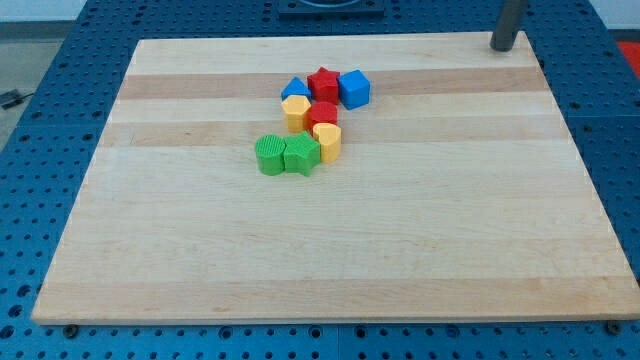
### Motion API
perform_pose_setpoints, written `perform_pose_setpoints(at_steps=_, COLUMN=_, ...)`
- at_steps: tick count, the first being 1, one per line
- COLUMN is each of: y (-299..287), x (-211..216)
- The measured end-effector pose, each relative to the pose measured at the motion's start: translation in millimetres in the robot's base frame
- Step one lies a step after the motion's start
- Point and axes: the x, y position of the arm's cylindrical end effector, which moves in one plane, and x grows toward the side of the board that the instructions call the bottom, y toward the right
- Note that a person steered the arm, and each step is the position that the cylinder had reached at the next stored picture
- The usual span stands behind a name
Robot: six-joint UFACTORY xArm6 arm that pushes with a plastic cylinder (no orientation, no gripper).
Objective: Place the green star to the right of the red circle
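Observation:
The green star (pixel 301 154) lies near the board's middle, touching a green circle (pixel 270 155) on its left and a yellow heart (pixel 329 141) on its upper right. The red circle (pixel 322 114) sits just above the yellow heart, up and to the right of the green star. My tip (pixel 502 47) rests at the board's top right corner, far from all the blocks.
A yellow hexagon (pixel 296 112) touches the red circle's left side. Above them stand a blue triangle (pixel 293 88), a red star (pixel 323 82) and a blue cube (pixel 354 88) in a row. The wooden board (pixel 330 260) lies on a blue perforated table.

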Motion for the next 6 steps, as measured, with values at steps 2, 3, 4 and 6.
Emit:
perform_pose_setpoints(at_steps=2, y=-53.1, x=28.7)
perform_pose_setpoints(at_steps=3, y=-104.5, x=32.2)
perform_pose_setpoints(at_steps=4, y=-150.2, x=25.5)
perform_pose_setpoints(at_steps=6, y=-240.2, x=28.8)
